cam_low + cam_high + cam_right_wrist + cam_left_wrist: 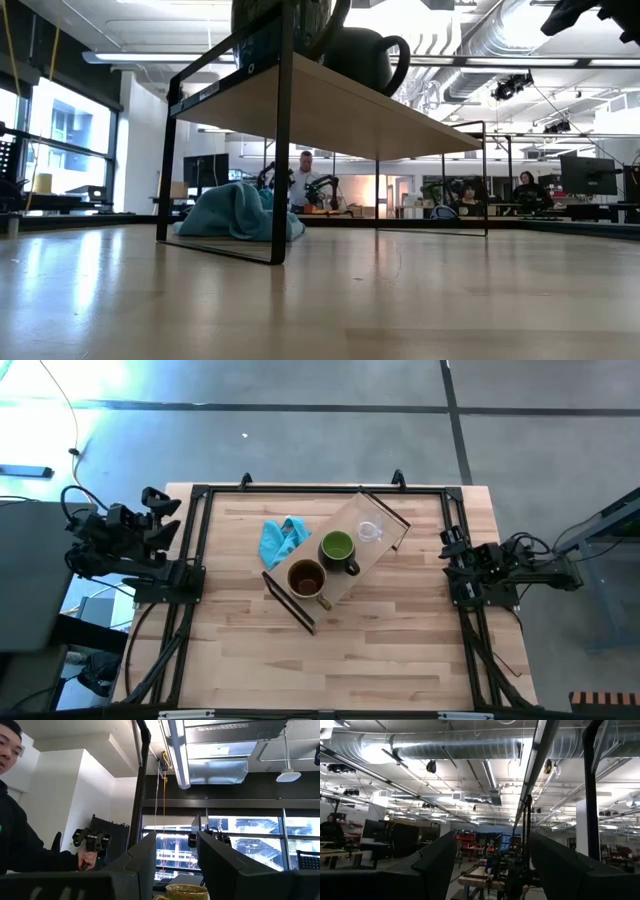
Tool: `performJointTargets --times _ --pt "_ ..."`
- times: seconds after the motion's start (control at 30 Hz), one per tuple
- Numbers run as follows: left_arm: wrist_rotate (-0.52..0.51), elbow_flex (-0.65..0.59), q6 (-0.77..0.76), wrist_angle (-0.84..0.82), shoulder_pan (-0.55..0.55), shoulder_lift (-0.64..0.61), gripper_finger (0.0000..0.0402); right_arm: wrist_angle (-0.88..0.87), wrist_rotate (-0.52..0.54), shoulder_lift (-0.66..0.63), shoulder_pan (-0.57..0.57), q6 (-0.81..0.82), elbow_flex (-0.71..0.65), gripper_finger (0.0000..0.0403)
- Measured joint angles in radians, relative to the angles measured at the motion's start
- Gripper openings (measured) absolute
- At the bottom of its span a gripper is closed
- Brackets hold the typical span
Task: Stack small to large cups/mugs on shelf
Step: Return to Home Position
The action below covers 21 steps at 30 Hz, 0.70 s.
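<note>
The shelf [352, 575], a pale board on black end frames, stands slantwise at the table's middle. On its board stand three vessels in a row: the brown mug [306, 577] at its near left end, the green mug [338, 548] in the middle, and the clear glass cup [370, 531] toward its far right end. In the low view the shelf board [330, 105] carries two dark mugs [365, 55]. My left gripper [492, 865] is open at the table's left edge, far from the shelf. My right gripper [176, 865] is open at the right edge, pointing toward the shelf, with a mug's rim [186, 892] beyond it.
A crumpled blue cloth [281, 538] lies on the table beside the shelf's far left side, and shows beneath the board in the low view [238, 212]. Black rails [195, 550] frame the tabletop. A person [20, 830] stands beyond the table's near side.
</note>
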Motion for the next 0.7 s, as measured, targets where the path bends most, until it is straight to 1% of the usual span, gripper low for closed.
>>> performJointTargets --times 0.17,0.33,0.4,0.5,0.6,0.7 --pt "0.0 0.045 -0.014 -0.091 0.0 0.0 0.0236 -0.001 0.0 0.0 0.0 0.0 0.0 0.0131" --pt "-0.01 0.045 -0.06 -0.154 0.0 0.0 0.0236 -0.001 0.0 0.0 0.0 0.0 0.0 0.0131" --pt "-0.023 0.044 -0.078 -0.151 0.0 0.0 0.0236 -0.002 0.0 0.0 0.0 0.0 0.0 0.0131" --pt "-0.015 0.037 -0.089 -0.139 0.0 0.0 0.0236 -0.001 0.001 0.0 0.0 -0.001 0.0 0.0131" --pt "0.019 0.018 -0.106 -0.098 0.0 0.0 0.0236 -0.001 0.001 0.0 0.0 -0.007 0.0 0.0131" --pt "0.065 -0.031 -0.124 -0.028 0.0 0.0 0.0236 -0.001 0.001 0.0 0.0 -0.02 0.0 0.0131"
